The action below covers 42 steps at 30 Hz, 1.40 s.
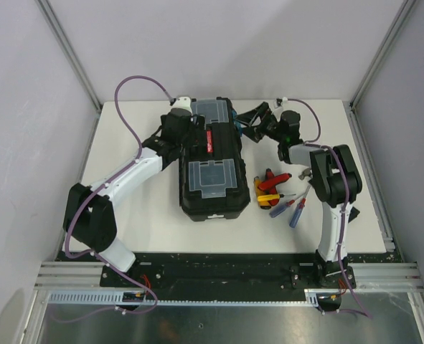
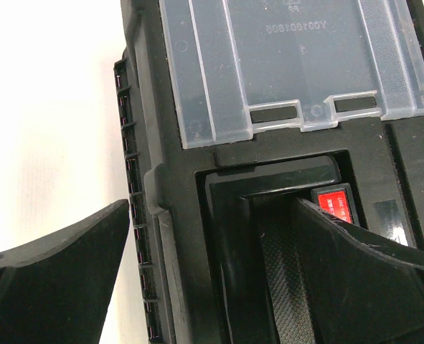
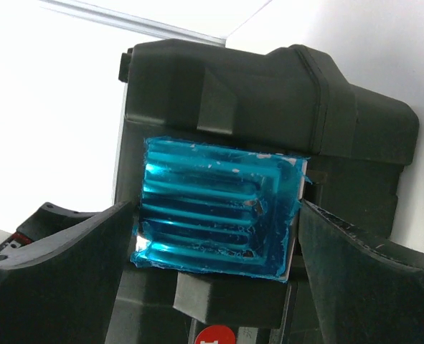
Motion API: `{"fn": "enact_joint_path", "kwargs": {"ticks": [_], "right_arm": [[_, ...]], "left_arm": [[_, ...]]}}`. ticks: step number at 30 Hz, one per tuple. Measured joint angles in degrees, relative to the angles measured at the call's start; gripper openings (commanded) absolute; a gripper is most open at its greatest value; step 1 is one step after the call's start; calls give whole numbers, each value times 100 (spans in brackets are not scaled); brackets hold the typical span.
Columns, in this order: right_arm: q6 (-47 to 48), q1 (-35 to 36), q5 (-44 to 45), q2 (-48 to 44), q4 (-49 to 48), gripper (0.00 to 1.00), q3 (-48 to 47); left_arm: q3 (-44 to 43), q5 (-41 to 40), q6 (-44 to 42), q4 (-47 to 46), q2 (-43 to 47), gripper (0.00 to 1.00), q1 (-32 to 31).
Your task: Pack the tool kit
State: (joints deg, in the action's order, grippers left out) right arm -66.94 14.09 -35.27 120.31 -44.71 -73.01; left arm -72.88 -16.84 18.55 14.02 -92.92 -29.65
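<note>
large black plastic toolbox with two clear lid compartments point(image 1: 210, 161) sits mid white table point(image 1: 140, 222), lid down

small red, blue, yellow-handled screwdrivers point(image 1: 280, 197) loose on table just right of it

left gripper point(image 2: 212, 208) spread wide, straddling box's left wall, one finger in handle recess, gripping nothing

right gripper point(image 1: 249, 123) wide too, fingers flanking blue latch point(image 3: 215, 215), not clamped

worry: tugging latch drags or tips whole box, and left finger could snag in recess

long axis runs near to far, latch side facing right
</note>
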Motion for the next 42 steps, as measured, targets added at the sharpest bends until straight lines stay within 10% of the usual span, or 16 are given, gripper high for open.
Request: {"fn": "enact_joint_path", "kwargs": {"ticks": [20, 42], "right_arm": [[1248, -24, 201, -535, 1521, 76, -72], [-1132, -595, -459, -168, -894, 85, 881]], "left_arm": [[0, 57, 13, -15, -7, 99, 0], [2, 409, 223, -155, -94, 99, -39]]}}
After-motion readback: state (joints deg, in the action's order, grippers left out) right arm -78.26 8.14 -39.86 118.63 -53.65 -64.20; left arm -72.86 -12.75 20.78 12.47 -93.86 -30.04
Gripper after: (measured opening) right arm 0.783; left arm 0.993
